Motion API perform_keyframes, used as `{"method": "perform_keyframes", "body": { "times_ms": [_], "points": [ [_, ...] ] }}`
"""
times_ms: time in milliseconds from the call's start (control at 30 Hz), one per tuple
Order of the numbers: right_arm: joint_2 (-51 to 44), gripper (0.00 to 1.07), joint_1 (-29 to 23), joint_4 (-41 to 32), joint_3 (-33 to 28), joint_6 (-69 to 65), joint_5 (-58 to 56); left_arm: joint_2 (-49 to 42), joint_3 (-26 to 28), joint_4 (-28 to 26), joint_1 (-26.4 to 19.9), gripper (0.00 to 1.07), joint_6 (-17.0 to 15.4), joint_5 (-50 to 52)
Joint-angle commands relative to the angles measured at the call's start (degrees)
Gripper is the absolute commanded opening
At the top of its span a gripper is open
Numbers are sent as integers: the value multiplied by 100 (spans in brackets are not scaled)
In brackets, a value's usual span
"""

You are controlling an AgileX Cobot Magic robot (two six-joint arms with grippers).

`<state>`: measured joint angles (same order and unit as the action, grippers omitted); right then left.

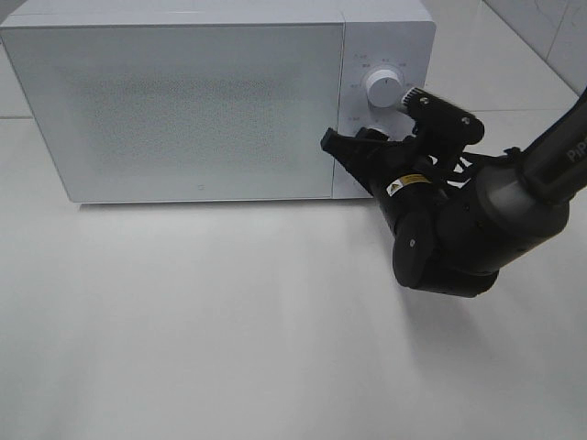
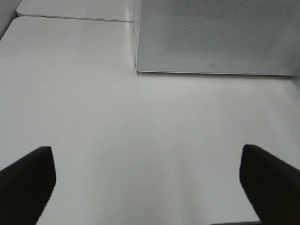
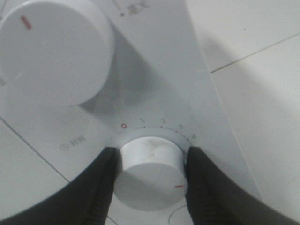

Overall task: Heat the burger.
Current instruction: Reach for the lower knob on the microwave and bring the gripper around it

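The right jaws stand about half closed, one dark pad pressed to each side of the lower knob (image 3: 150, 164) on the microwave's control panel (image 3: 154, 84). That is a grip for turning the dial and setting the heating time. The knob's red mark sits off the red zero of the printed scale, out beyond the 4. The upper knob (image 1: 383, 89) sits just beside the grip and nothing touches it. The right arm (image 1: 459, 229) reaches in low from the side, so the wrist lines up with the knob's axis and can twist it squarely. The left jaws are spread as wide as they go and hold nothing. They hang over the bare desk (image 1: 229, 321) in front of the microwave (image 1: 183, 110), well apart from the controls, probably parked there to keep out of the way. The microwave door (image 2: 211, 37) is closed. The burger shows in no view. It is most likely inside, behind the speckled door panel, since the dial is already being worked. Which way it points and how its long axis lies cannot be told.
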<state>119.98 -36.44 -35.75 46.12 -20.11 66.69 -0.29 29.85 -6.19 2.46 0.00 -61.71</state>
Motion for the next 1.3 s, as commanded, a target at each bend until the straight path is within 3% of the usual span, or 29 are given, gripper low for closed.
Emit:
{"method": "perform_keyframes", "body": {
  "times_ms": [33, 67, 133, 233, 333, 400, 500, 567, 733, 1133, 1300],
  "points": [
    [-57, 0, -40, 1163, 201, -1564, 510, -86, -17, -17, -29, 100, 0, 52],
    [-57, 0, -40, 1163, 201, -1564, 510, -86, -17, -17, -29, 100, 0, 52],
    [-57, 0, -40, 1467, 201, -2956, 584, -86, -17, -17, -29, 100, 0, 52],
    [-57, 0, -40, 1513, 201, -4028, 653, -86, -17, -17, -29, 100, 0, 52],
    [-57, 0, -40, 1513, 201, -4303, 670, -86, -17, -17, -29, 100, 0, 52],
    [-57, 0, -40, 1513, 201, -5351, 819, -86, -17, -17, -29, 100, 0, 52],
    [-57, 0, -40, 1507, 201, -5535, 865, -86, -17, -17, -29, 100, 0, 52],
    [-57, 0, -40, 1438, 201, -6343, 985, -86, -17, -17, -29, 100, 0, 52],
    [-57, 0, -40, 1392, 201, -6939, 1054, -86, -17, -17, -29, 100, 0, 52],
    [-57, 1, -23, 1369, 201, -6916, 1054, -86, -17, -17, -29, 100, 0, 52],
    [-57, 9, -23, 1197, 201, -6749, 1054, -86, -17, -17, -29, 100, 0, 52]
  ]
}}
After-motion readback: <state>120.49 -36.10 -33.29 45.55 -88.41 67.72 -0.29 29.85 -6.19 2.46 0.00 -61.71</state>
